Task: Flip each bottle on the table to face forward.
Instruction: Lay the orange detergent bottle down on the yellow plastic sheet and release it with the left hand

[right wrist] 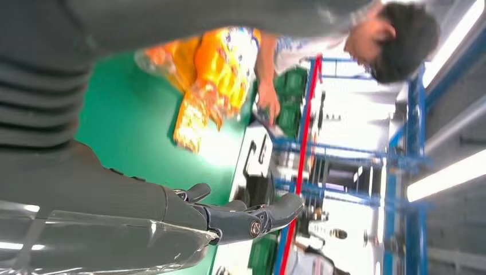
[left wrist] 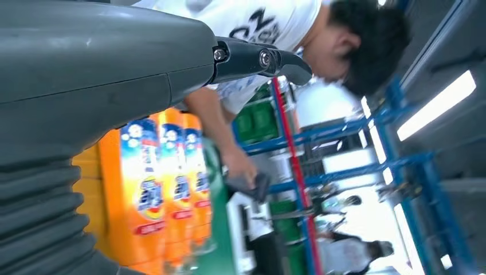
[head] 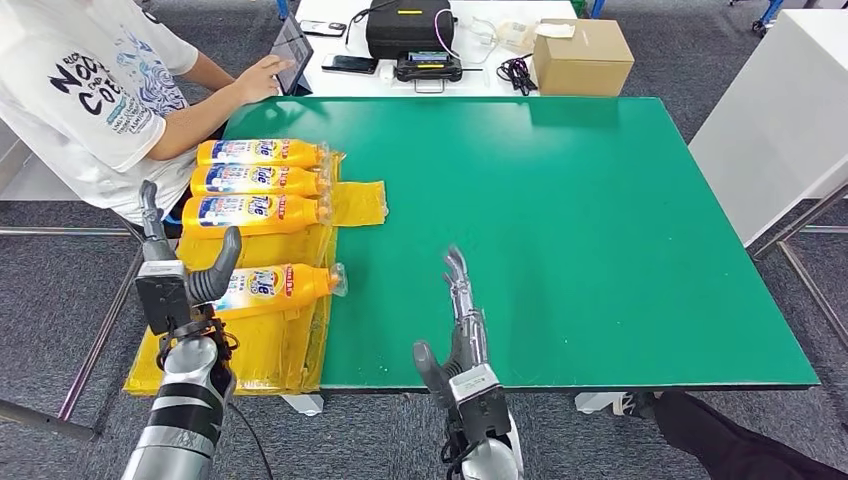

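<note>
Four orange detergent bottles lie on their sides on a yellow cloth [head: 358,203] along the left edge of the green table [head: 560,230], their caps pointing right. Three sit close together at upper left: the top bottle [head: 262,152], the second bottle [head: 260,180] and the third bottle [head: 255,213]. The fourth bottle [head: 275,286] lies apart from them, lower in the frame. The left hand [head: 180,270] hovers at lower left, just beside the fourth bottle's base end, its fingers spread and holding nothing, the thumb overlapping the bottle's label in the head view; whether it touches is unclear. The right hand [head: 462,335] rises at bottom centre over bare green table, fingers extended and apart, empty. A person in a white printed T-shirt [head: 95,80] sits at upper left, one hand on a tablet [head: 292,52]. A cardboard box [head: 580,55] stands on the white table beyond.
</note>
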`<state>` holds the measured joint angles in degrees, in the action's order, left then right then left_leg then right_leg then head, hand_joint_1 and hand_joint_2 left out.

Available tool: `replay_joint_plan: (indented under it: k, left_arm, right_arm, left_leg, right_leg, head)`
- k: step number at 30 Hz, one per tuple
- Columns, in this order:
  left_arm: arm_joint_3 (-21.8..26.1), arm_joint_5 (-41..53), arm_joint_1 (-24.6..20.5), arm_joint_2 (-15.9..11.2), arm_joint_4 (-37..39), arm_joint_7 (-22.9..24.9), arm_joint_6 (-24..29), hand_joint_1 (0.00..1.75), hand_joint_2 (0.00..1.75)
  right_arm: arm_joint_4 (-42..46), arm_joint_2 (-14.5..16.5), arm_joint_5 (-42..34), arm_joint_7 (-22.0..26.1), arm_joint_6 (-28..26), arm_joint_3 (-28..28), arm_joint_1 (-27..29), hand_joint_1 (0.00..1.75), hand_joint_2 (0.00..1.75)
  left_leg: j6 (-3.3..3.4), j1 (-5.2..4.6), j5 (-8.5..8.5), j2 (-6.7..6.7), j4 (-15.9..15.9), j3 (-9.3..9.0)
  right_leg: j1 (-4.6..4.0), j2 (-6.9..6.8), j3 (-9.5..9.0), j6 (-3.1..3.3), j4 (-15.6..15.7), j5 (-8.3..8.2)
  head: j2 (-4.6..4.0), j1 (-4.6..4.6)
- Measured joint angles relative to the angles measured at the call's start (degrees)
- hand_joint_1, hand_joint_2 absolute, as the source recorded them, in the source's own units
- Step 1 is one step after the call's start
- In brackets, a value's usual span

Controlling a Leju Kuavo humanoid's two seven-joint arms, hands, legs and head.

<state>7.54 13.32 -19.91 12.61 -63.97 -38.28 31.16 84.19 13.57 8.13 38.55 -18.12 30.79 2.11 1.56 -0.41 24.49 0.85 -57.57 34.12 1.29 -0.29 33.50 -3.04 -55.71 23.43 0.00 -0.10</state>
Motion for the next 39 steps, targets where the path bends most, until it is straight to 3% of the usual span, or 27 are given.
replay_joint_plan:
  k: [7,19,22,23,24,25,26,27,28,29,31,32,39]
  left_arm:
    - [-0.14,-3.71,2.92,1.66,-7.49,-0.42,-0.17,0.0,1.75]
    - [-5.75,-11.55,11.5,3.21,-17.25,3.32,-7.14,0.0,1.75]
    - [-7.88,-12.63,14.82,3.58,-17.89,5.28,-11.08,0.0,1.75]
    - [-8.79,-12.96,16.24,3.75,-17.97,5.71,-12.4,0.31,1.75]
    - [-9.73,-13.38,17.71,3.91,-18.02,6.09,-13.76,0.62,1.75]
    - [-10.67,-13.83,19.11,4.04,-18.03,6.4,-15.16,0.93,1.75]
    - [-11.67,-14.36,20.46,4.15,-18.03,6.68,-16.59,1.37,1.75]
    - [-12.57,-14.81,21.67,4.21,-18.03,6.91,-17.81,1.49,1.75]
    - [-13.41,-15.17,22.73,4.27,-18.03,7.05,-18.75,1.3,1.75]
    - [-14.15,-15.48,23.64,4.3,-18.03,7.16,-19.44,0.99,1.75]
    - [-15.38,-16.05,25.08,4.35,-18.09,7.45,-20.59,0.12,1.75]
    - [-15.96,-16.27,25.66,4.36,-18.15,7.59,-21.14,0.0,1.75]
    - [-19.78,-15.81,28.91,4.37,-18.39,8.58,-22.23,0.0,1.75]
  right_arm:
    - [1.23,0.14,-0.25,0.59,-1.72,-0.75,0.74,0.0,1.75]
    - [3.08,0.13,-0.74,1.04,-6.38,-3.46,3.71,0.0,1.75]
    - [3.94,0.09,-1.43,1.28,-7.66,-4.7,5.28,1.25,1.75]
    - [4.33,0.05,-1.61,1.33,-7.9,-5.24,5.97,1.64,1.75]
    - [4.75,-0.03,-1.72,1.36,-8.07,-5.81,6.66,1.66,1.75]
    - [5.17,-0.13,-1.78,1.38,-8.23,-6.31,7.34,1.61,1.75]
    - [5.56,-0.23,-1.8,1.39,-8.35,-6.79,7.99,1.53,1.75]
    - [5.88,-0.35,-1.81,1.39,-8.48,-7.18,8.58,1.46,1.75]
    - [6.14,-0.44,-1.84,1.39,-8.57,-7.51,9.11,1.22,1.75]
    - [6.37,-0.51,-1.88,1.4,-8.65,-7.77,9.58,0.83,1.75]
    - [6.65,-0.62,-1.94,1.41,-8.75,-8.17,10.25,0.15,1.75]
    - [6.71,-0.66,-1.95,1.41,-8.79,-8.34,10.46,0.0,1.75]
    - [6.69,-0.73,-1.87,1.41,-8.11,-9.2,11.55,0.0,1.75]
  left_leg:
    - [0.0,0.01,0.0,-0.03,0.01,0.08]
    - [0.01,-0.02,0.03,-0.03,0.0,0.23]
    - [0.0,-0.02,0.04,-0.04,0.01,0.24]
    - [0.0,-0.02,0.06,-0.05,0.01,0.25]
    - [0.0,-0.02,0.08,-0.05,0.01,0.26]
    - [0.02,-0.02,0.11,-0.06,0.01,0.27]
    - [0.04,-0.03,0.14,-0.06,0.01,0.29]
    - [0.06,-0.03,0.16,-0.06,0.01,0.3]
    - [0.07,-0.03,0.17,-0.06,0.01,0.31]
    - [0.07,-0.04,0.17,-0.06,0.01,0.31]
    - [0.06,-0.03,0.18,-0.07,0.01,0.31]
    - [0.06,-0.03,0.18,-0.07,0.01,0.31]
    - [0.06,-0.03,0.17,-0.07,0.01,0.29]
  right_leg:
    - [-0.01,0.02,0.1,0.01,0.0,0.0]
    - [0.01,0.02,0.26,0.01,0.03,0.01]
    - [0.01,0.03,0.27,0.01,0.03,0.01]
    - [0.01,0.03,0.28,0.01,0.03,0.02]
    - [0.02,0.04,0.3,0.01,0.03,0.02]
    - [0.02,0.04,0.31,0.01,0.04,0.03]
    - [0.02,0.04,0.32,0.01,0.04,0.03]
    - [0.02,0.04,0.34,0.01,0.04,0.04]
    - [0.02,0.04,0.35,0.01,0.05,0.04]
    - [0.02,0.04,0.35,0.01,0.05,0.04]
    - [0.02,0.04,0.35,0.01,0.05,0.04]
    - [0.02,0.04,0.35,0.01,0.05,0.04]
    - [0.02,0.04,0.33,0.01,0.05,0.04]
  head:
    - [0.0,-0.01]
    - [0.0,-0.01]
    - [0.0,-0.01]
    - [0.0,-0.01]
    - [0.0,-0.01]
    - [0.0,-0.01]
    - [0.0,-0.01]
    - [0.0,-0.01]
    - [0.0,-0.01]
    - [0.0,-0.01]
    - [0.0,-0.01]
    - [0.0,-0.01]
    - [0.0,-0.02]
